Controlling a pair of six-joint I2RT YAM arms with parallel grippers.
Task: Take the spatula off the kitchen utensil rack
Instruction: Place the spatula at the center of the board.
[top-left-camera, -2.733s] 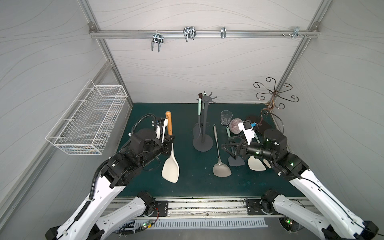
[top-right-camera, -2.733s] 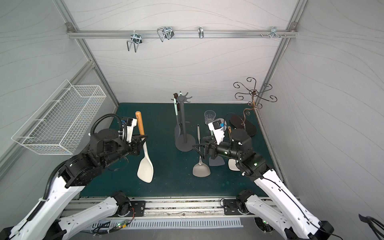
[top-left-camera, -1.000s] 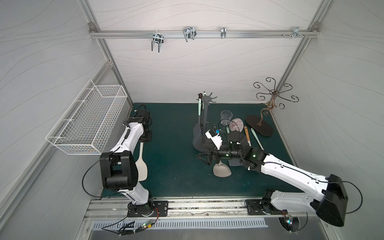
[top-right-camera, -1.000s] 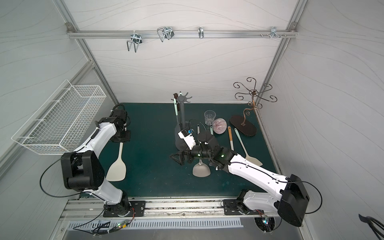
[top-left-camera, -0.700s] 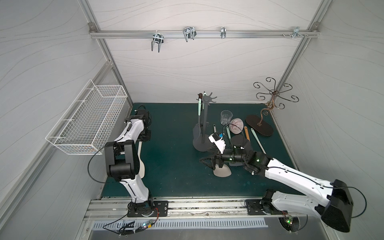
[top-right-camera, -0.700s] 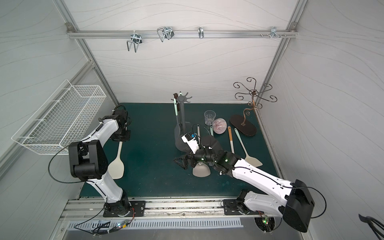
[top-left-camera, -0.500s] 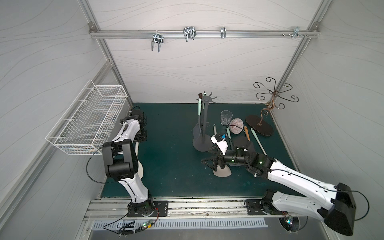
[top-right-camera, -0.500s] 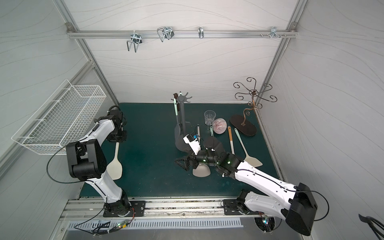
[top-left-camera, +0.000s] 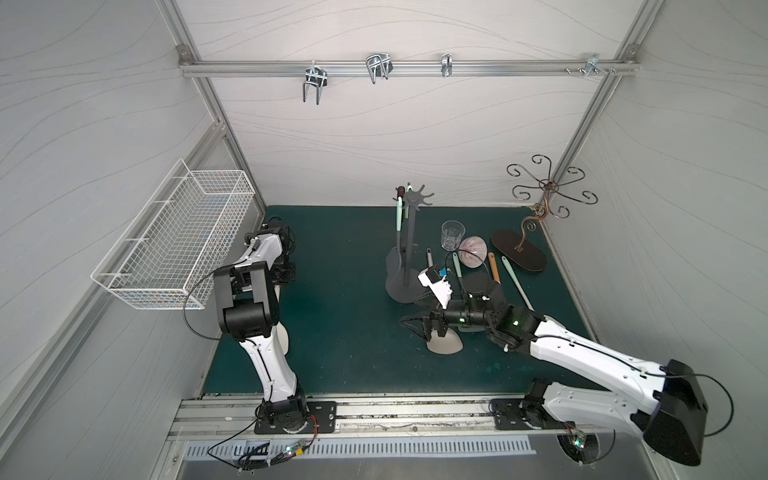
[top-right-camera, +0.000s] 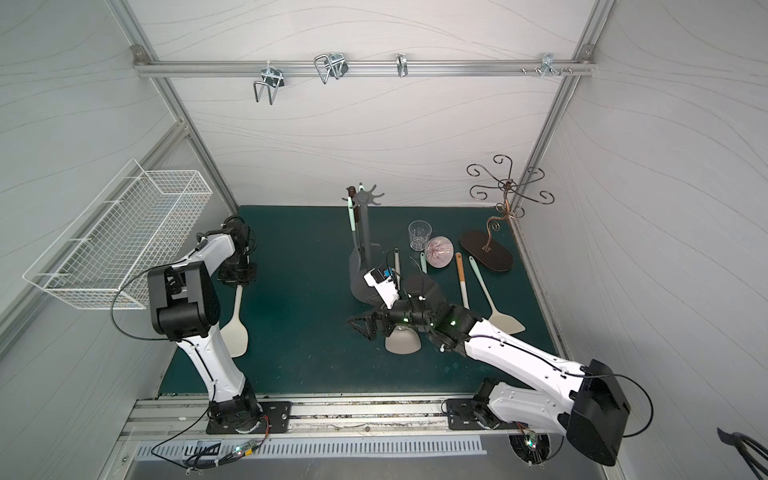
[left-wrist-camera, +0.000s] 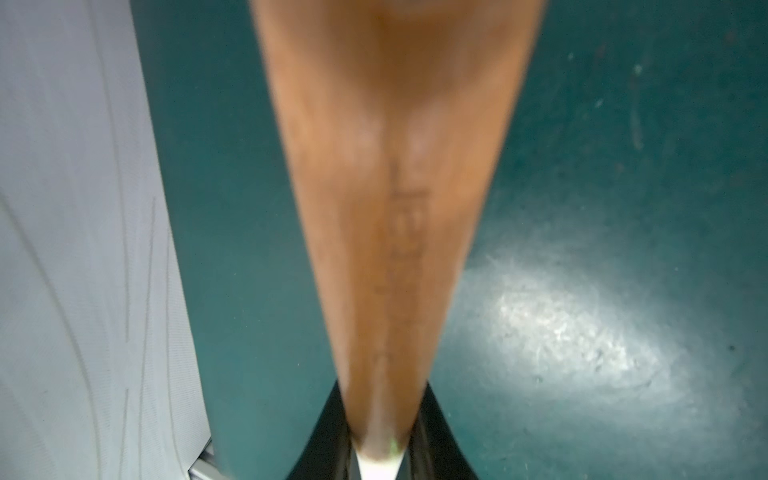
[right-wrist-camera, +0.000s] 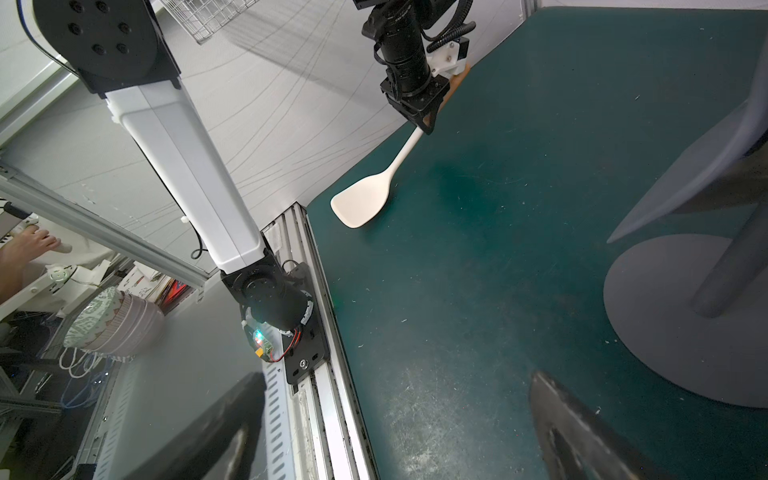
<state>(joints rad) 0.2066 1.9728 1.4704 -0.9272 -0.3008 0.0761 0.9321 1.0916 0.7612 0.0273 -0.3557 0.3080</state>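
The kitchen utensil rack (top-left-camera: 409, 249) (top-right-camera: 365, 243) stands mid-table, and a mint-handled utensil (top-left-camera: 399, 216) still hangs from its crown. The cream spatula (top-right-camera: 235, 332) (right-wrist-camera: 361, 203) with a wooden handle (left-wrist-camera: 390, 187) is off the rack, by the left wall. Its blade is low at the green mat. My left gripper (top-right-camera: 238, 277) (left-wrist-camera: 380, 449) (right-wrist-camera: 424, 120) is shut on that handle. My right gripper (top-left-camera: 419, 328) (top-right-camera: 365, 322) (right-wrist-camera: 395, 436) hovers open in front of the rack's base (right-wrist-camera: 685, 316), with nothing between its fingers.
A white wire basket (top-left-camera: 174, 241) hangs on the left wall. A bronze curly stand (top-left-camera: 519, 249), a glass (top-left-camera: 451, 235), a pink bowl (top-left-camera: 472, 251) and several loose utensils (top-right-camera: 494, 299) lie right of the rack. A grey spatula head (top-left-camera: 444, 343) sits under my right wrist.
The left arm carried the spatula from left of the rack to the left wall and has since barely moved. The right gripper has barely moved of late.
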